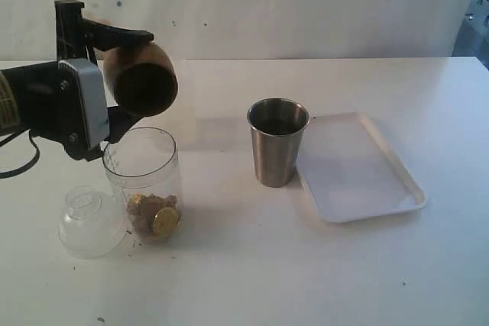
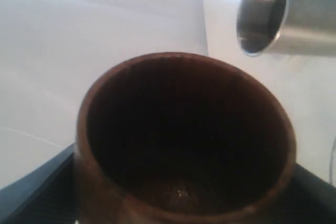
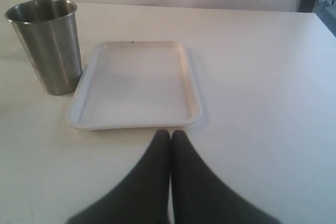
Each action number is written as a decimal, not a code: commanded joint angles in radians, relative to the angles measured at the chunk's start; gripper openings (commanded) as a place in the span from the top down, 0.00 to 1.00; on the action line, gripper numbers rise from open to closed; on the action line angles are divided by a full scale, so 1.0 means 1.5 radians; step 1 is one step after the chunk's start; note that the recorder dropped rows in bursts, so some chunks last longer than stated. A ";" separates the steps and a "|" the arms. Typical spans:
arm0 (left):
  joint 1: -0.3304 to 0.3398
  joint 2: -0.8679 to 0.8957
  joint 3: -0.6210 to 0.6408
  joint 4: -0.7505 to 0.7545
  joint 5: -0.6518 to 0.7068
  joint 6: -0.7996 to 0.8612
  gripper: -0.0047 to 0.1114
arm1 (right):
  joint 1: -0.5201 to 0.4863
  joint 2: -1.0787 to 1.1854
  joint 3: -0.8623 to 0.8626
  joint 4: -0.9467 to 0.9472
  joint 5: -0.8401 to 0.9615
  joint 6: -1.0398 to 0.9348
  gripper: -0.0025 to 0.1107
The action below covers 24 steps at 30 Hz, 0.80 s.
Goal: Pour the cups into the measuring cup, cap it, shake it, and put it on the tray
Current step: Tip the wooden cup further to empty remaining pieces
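Exterior view. OPERATOR: State the grips and the positions.

TECHNICIAN: The left gripper [image 1: 128, 75] clamps the wooden cup [image 2: 184, 140], tipped on its side above the measuring cup [image 1: 144, 181]. The right gripper [image 3: 170, 137] is clenched on nothing and points at the tray [image 3: 189, 82]. The measuring cup stands upright on the table [image 1: 306, 280] with gold-coloured pieces [image 1: 157, 215] at its bottom. The lid [image 1: 90, 221] lies just beside it. The tumbler [image 1: 276, 143] stands upright just beside the tray, which carries nothing.

OPERATOR: Hazards from here?

TECHNICIAN: Three are likely.
1. The wooden cup's mouth sits near the measuring cup's rim, not clearly over its centre. Any remainder could fall onto the table. The left wrist view shows a dark interior, so it cannot be told whether anything is left.
2. The lower finger hangs close to the measuring cup's rim. A careless withdrawal could tip the measuring cup and scatter the pieces, or push the lid away.
3. The wooden cup is round-bellied and could rotate or slip between the jaws.

OPERATOR: Any brands or labels?

TECHNICIAN: None can be read. No graduation marks or other printing can be made out in any view.
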 commanded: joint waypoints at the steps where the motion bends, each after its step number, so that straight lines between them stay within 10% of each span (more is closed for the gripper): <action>1: -0.003 -0.002 -0.003 -0.019 -0.040 -0.165 0.96 | -0.001 -0.004 0.002 -0.004 -0.004 -0.002 0.98; 7: -0.003 -0.002 -0.003 -0.021 -0.036 -0.296 0.96 | -0.001 -0.004 0.002 -0.004 -0.004 -0.002 0.98; 24: -0.003 -0.002 -0.003 -0.027 -0.035 0.300 0.96 | -0.001 -0.004 0.002 -0.004 -0.004 -0.002 0.98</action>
